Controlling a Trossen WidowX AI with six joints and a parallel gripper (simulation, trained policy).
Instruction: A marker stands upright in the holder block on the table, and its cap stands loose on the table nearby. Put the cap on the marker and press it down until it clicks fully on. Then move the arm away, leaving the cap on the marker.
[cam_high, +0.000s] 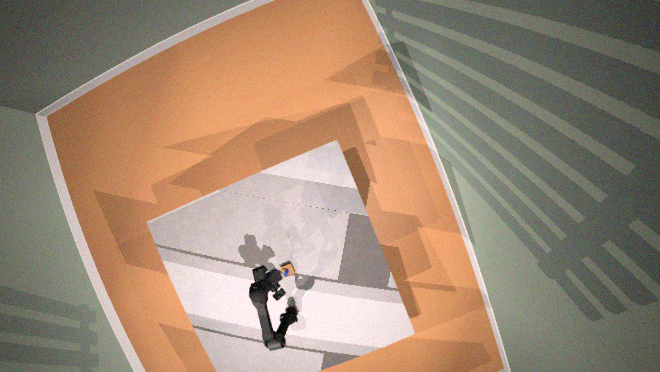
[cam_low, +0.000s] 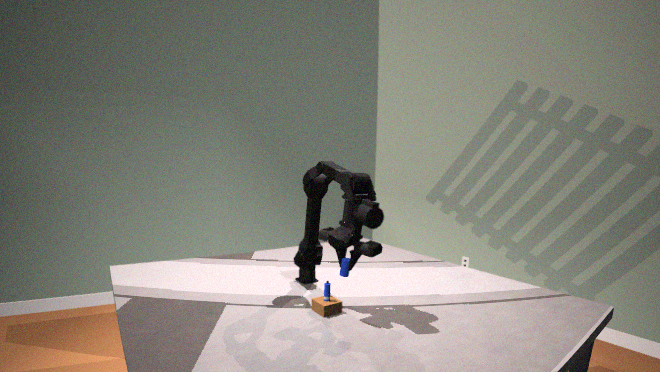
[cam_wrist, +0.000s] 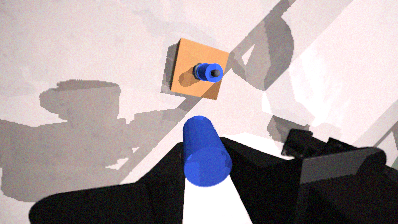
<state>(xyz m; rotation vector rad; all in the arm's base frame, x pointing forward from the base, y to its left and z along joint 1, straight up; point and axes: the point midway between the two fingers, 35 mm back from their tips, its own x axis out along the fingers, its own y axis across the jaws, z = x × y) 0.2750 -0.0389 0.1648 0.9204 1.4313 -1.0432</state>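
Note:
The blue marker (cam_low: 327, 291) (cam_wrist: 207, 72) stands upright in the holder block (cam_low: 322, 307) (cam_wrist: 192, 52), its dark tip bare and pointing up. The block also shows in the top view, small and orange (cam_high: 284, 266). My gripper (cam_low: 346, 264) (cam_wrist: 201, 144) is shut on the blue cap (cam_low: 345, 267) (cam_wrist: 202, 145). The cap hangs in the air, nearly upright with a slight tilt, above the table. In the exterior view it is higher than the marker and to its right. Cap and marker are apart. In the top view the arm hides the cap.
The arm's base (cam_low: 306, 275) (cam_high: 290, 314) stands on the pale table (cam_low: 170, 275) (cam_high: 350, 320), behind the block in the exterior view. Shadows of the arm and broad dark bands lie across the table top.

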